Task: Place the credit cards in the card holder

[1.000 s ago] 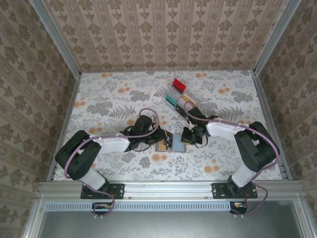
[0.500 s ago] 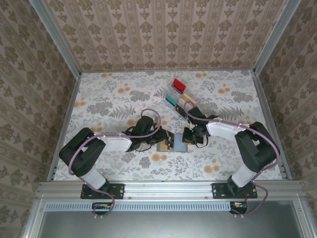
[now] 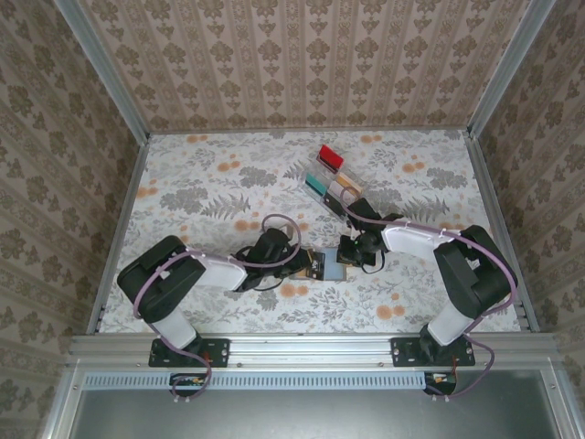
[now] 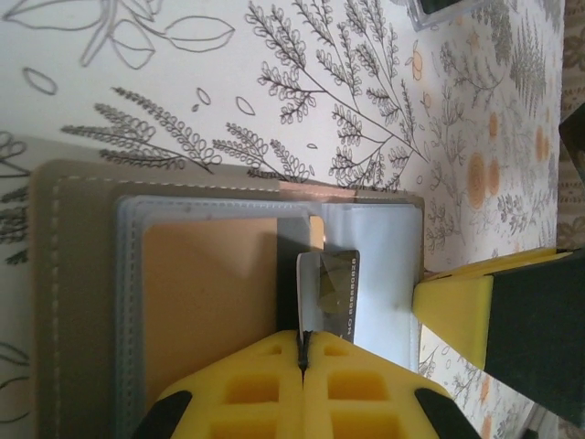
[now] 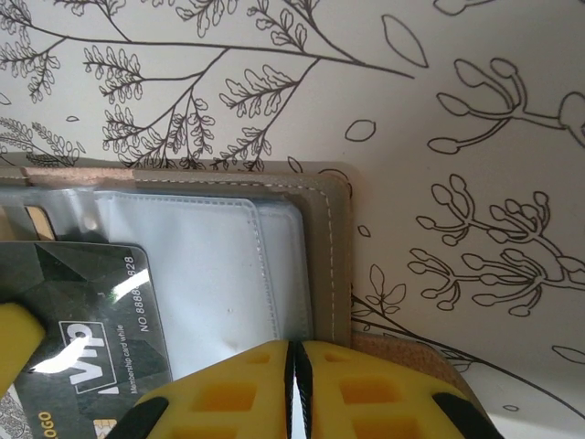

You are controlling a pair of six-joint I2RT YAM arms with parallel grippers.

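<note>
On the flowered table (image 3: 183, 192) the card holder (image 4: 78, 293) lay open near the front, the right gripper (image 5: 293, 361) pinching its edge, the left gripper (image 4: 303, 352) clamped tight on a dark card (image 4: 334, 293) above its clear pocket.

The bench (image 3: 201, 183) is spread with a pale covering printed with grey leaf sprays and orange blossoms; close up, in both wrist views, the print is fine line-drawn ferns, sprigs and buds on white. A clear plastic slotted rack (image 3: 333, 174) stands on the far half of the bench, right of centre and set at a slant. Walls (image 3: 311, 55) papered in a beige damask pattern close in the left, far and right sides, with bare metal posts (image 3: 101, 69) at the corners. Along the near edge run a metal rail (image 3: 311, 346), a slotted strip (image 3: 311, 379) and a grey panel (image 3: 311, 412).
</note>
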